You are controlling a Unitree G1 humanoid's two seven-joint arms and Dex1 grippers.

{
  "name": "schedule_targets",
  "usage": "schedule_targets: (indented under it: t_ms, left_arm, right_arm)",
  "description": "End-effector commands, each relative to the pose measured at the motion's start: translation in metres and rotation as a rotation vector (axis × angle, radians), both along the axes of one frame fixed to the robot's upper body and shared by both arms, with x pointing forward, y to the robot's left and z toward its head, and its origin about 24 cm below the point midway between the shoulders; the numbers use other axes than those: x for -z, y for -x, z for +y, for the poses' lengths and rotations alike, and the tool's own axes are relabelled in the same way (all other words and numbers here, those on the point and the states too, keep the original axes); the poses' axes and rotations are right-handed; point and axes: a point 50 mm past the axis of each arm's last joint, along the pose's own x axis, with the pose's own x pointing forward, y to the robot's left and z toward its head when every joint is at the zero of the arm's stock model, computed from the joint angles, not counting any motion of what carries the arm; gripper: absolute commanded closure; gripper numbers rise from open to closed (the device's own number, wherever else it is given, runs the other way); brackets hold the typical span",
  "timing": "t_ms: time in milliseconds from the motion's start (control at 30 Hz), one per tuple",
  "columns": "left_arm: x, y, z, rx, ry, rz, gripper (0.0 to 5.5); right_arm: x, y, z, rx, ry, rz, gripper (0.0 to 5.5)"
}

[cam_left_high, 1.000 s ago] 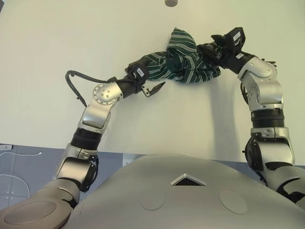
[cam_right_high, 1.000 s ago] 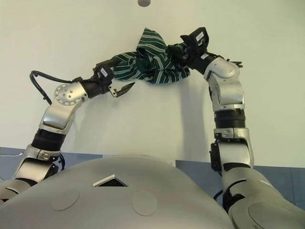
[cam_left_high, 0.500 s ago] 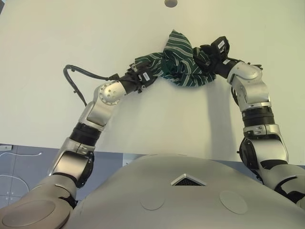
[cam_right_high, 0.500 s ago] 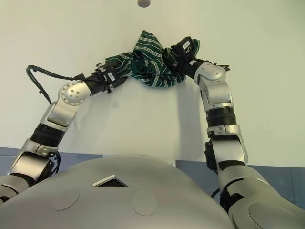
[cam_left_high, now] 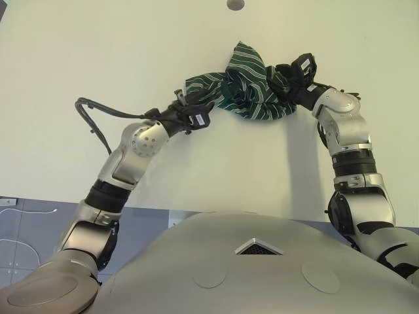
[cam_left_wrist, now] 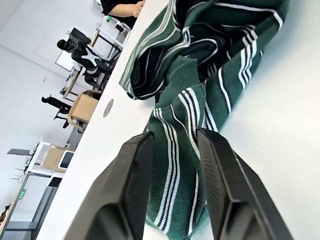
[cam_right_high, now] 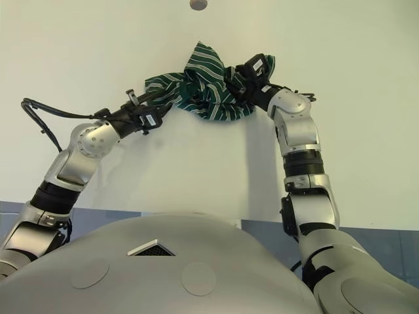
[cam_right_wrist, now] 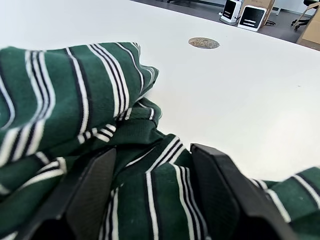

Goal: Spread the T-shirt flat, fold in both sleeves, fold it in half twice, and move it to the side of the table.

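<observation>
A dark green T-shirt (cam_left_high: 245, 85) with white stripes lies crumpled in a heap on the far middle of the white table (cam_left_high: 85, 46). My left gripper (cam_left_high: 196, 104) is at the heap's left end. In the left wrist view its two black fingers (cam_left_wrist: 135, 175) are closed on a striped fold of the T-shirt (cam_left_wrist: 175, 125). My right gripper (cam_left_high: 280, 77) is at the heap's right end. In the right wrist view its fingers (cam_right_wrist: 215, 175) hold bunched cloth of the T-shirt (cam_right_wrist: 75, 90) between them.
A round grey grommet (cam_left_high: 235, 4) sits in the tabletop just beyond the shirt. The table's near edge (cam_left_high: 196, 210) runs in front of me. A black cable (cam_left_high: 88, 114) loops out from my left forearm over the table.
My left gripper, which stood open just off the shirt, has moved in and closed on the shirt's left end. My right gripper has shifted left with the cloth, bunching the heap.
</observation>
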Motion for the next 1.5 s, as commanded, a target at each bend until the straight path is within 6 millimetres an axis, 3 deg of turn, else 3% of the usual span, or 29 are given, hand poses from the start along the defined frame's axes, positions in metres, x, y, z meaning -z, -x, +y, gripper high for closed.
schedule_targets:
  t_ms: [33, 167, 333, 400, 500, 567, 600, 667, 767, 867, 1000, 1067, 1233, 1500]
  left_arm:
    - [0.013, 0.003, 0.003, 0.006, -0.067, 0.018, 4.68]
    - [0.020, 0.003, 0.004, 0.003, -0.097, 0.038, 5.45]
    - [0.018, 0.002, 0.002, -0.016, -0.049, 0.069, 5.45]
    - [0.004, -0.002, 0.003, -0.042, 0.063, 0.092, 5.45]
    - [-0.036, -0.012, 0.014, -0.061, 0.343, 0.134, 5.45]
    - [-0.065, -0.014, 0.025, -0.019, 0.502, 0.149, 5.45]
    - [-0.076, -0.013, 0.029, 0.005, 0.547, 0.157, 5.45]
    - [-0.094, -0.009, 0.044, 0.031, 0.607, 0.166, 5.45]
    - [-0.108, -0.014, 0.067, -0.013, 0.633, 0.145, 5.45]
    - [-0.083, -0.017, 0.060, -0.036, 0.410, 0.145, 5.45]
    - [-0.047, 0.011, 0.012, 0.143, 0.324, 0.229, 4.87]
    - [-0.030, 0.020, 0.002, 0.185, 0.237, 0.224, 4.50]
    - [-0.006, 0.014, 0.001, 0.136, 0.040, 0.109, 3.64]
    - [0.021, -0.001, 0.008, 0.023, -0.083, 0.087, 3.64]
  right_arm:
    - [0.009, 0.007, -0.002, 0.007, -0.002, 0.050, 2.73]
    - [0.006, 0.007, -0.002, 0.001, -0.019, 0.042, 2.73]
    - [0.002, 0.005, -0.003, 0.004, -0.019, 0.021, 2.73]
    - [-0.010, 0.002, -0.010, 0.004, -0.029, -0.023, 2.73]
    - [-0.054, -0.004, -0.025, -0.048, -0.087, -0.142, 2.73]
    - [-0.086, -0.006, -0.024, -0.142, -0.106, -0.211, 2.73]
    - [-0.097, -0.006, -0.020, -0.192, -0.104, -0.230, 2.73]
    - [-0.111, -0.001, 0.010, -0.357, -0.120, -0.239, 2.73]
    - [-0.098, 0.007, 0.049, -0.505, -0.087, -0.194, 2.73]
    - [-0.084, 0.004, 0.049, -0.465, -0.007, -0.167, 2.73]
    - [-0.081, -0.004, 0.036, -0.392, 0.007, -0.171, 2.73]
    - [-0.082, -0.009, 0.027, -0.328, 0.002, -0.184, 2.73]
    - [-0.076, -0.011, 0.017, -0.264, -0.013, -0.179, 2.73]
    - [-0.075, -0.008, 0.021, -0.269, -0.044, -0.179, 2.73]
